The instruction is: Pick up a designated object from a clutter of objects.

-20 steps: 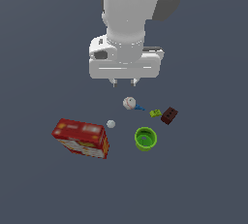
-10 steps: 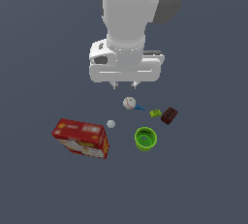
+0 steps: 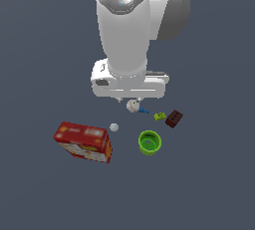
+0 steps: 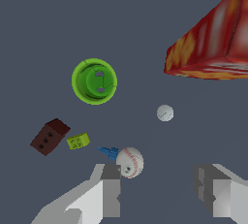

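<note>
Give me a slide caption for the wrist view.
Open gripper above the baseball, green cup and red box beyond.

Evenly lit, flat simulator renders on a dim slate ground; no cast shadows under the clutter. Soft sheen on the white arm housing (image 3: pixel 124 30). Coarse, smeared texture on the red cracker box (image 4: pixel 213 39). Jagged edges on the fingers (image 4: pixel 109 189).

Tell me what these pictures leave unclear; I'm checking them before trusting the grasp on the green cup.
- Gripper: fingers mostly hidden by its housing in the exterior view; the wrist view shows the fingers apart.
- Red box: cut off by the wrist view's edge; its printing is blurred in both views.
- Blue piece: partly behind the baseball; shape unclear.
- Green cup: marks inside it are too small to read.
</note>
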You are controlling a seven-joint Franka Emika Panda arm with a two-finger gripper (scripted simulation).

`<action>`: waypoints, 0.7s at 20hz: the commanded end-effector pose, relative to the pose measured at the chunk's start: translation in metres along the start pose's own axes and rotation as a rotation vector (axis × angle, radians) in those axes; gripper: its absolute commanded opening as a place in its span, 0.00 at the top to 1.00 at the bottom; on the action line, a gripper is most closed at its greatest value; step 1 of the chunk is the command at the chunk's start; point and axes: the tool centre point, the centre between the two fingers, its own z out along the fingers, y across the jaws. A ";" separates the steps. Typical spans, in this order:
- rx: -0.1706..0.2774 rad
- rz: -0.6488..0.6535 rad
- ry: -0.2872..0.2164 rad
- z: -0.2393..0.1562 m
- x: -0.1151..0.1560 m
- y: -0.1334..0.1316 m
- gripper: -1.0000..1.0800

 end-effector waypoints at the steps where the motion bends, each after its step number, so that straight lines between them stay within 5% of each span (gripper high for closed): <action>1: 0.022 0.034 -0.040 0.010 0.009 -0.002 0.38; 14: 0.148 0.210 -0.274 0.079 0.054 -0.016 0.38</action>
